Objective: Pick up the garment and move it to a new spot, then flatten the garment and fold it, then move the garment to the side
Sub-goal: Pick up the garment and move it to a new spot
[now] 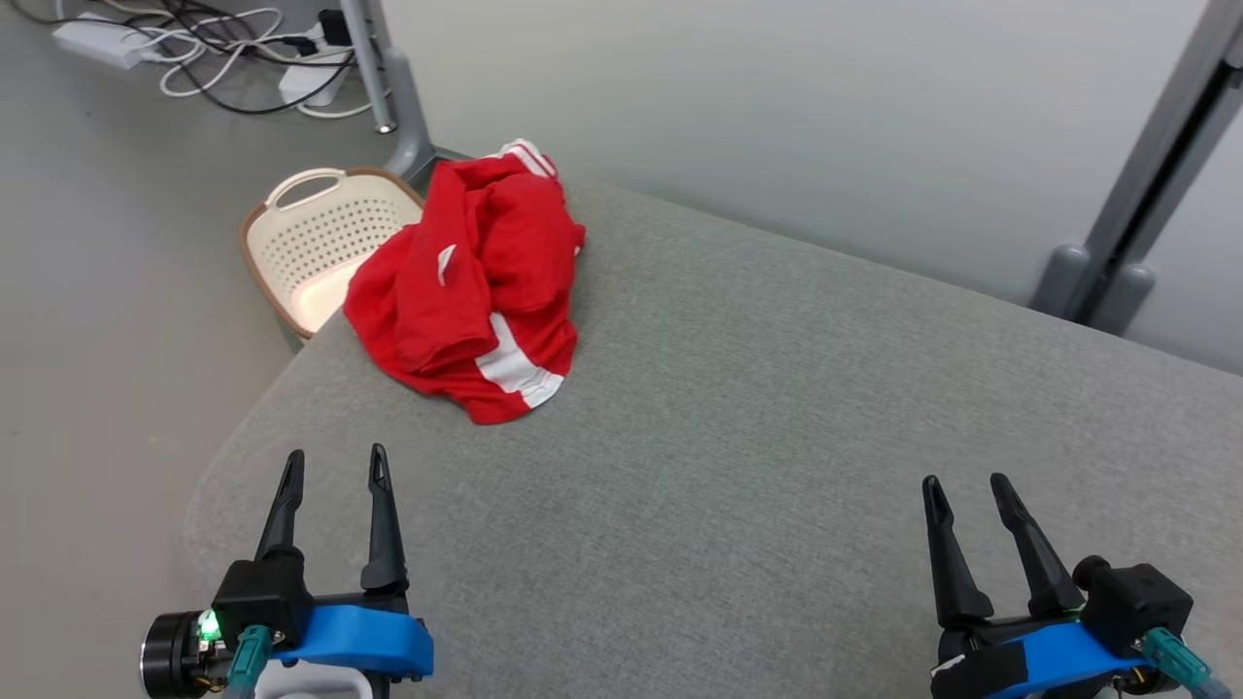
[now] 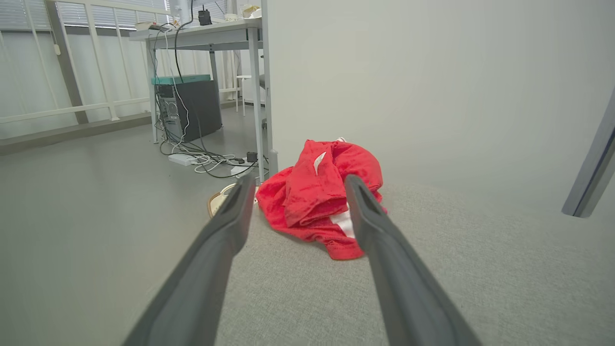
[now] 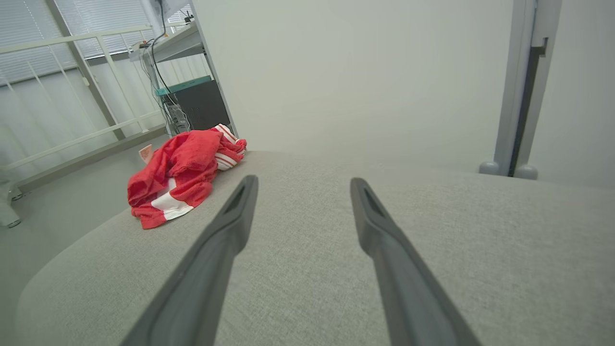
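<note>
The grey pad [image 1: 777, 437] spreads across the head view. The garment [image 1: 476, 282], red with white bands, lies bunched at its 11 o'clock corner. Its far part seems to overhang the edge, just above the basket [image 1: 325, 243] on the floor at 10 o'clock.

That corner is the main hazard. A pinch that catches only the top fold would likely drag the rest over the edge, into the basket or onto the floor. Fingers coming in low could shove the heap off rather than get under it. The layers are tangled, so a lift from the middle would probably raise it twisted and make flattening harder.

The left gripper [image 1: 335, 452] sits at 7 o'clock, fingers apart and empty. The garment is at its 1 o'clock, well apart, and in its wrist view sits dead ahead between the fingers. The right gripper [image 1: 964, 480] is at 5 o'clock, also spread and empty, with the garment at its 10 o'clock, farther off.
</note>
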Controlling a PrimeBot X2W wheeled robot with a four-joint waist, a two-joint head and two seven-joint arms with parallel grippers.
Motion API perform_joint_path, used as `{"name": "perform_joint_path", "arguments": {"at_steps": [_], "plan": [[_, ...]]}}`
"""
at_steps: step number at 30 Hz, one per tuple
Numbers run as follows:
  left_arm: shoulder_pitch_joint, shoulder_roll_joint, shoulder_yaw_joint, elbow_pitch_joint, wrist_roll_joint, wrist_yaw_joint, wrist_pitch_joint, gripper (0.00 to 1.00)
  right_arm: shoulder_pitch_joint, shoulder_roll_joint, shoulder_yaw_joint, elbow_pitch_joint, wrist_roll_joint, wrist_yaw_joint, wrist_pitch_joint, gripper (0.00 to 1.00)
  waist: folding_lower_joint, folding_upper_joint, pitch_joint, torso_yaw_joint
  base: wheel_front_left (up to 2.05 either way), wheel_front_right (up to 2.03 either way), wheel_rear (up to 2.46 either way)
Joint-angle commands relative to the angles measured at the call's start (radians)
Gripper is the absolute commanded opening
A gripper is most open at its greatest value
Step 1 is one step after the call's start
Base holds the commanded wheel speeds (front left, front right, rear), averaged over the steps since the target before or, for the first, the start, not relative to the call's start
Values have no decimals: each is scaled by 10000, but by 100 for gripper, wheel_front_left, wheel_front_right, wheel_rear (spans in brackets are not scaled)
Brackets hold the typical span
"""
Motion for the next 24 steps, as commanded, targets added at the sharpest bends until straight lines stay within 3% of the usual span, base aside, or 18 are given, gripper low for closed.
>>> {"name": "perform_joint_path", "arguments": {"at_steps": [1,13,24], "plan": [[46,54,39,-57,-35,38,-48,100,37,-60,-11,12,-40,3,-34,100,0,0,99,191,0,0,0],[206,116,109,-164,-196,178,-48,100,-116,-59,165,140,-13,3,-34,100,0,0,120,331,0,0,0],[-1673,544,573,-266,-600,-89,-12,100,-437,-59,87,-233,-546,3,-34,100,0,0,827,-442,0,0,0]]}}
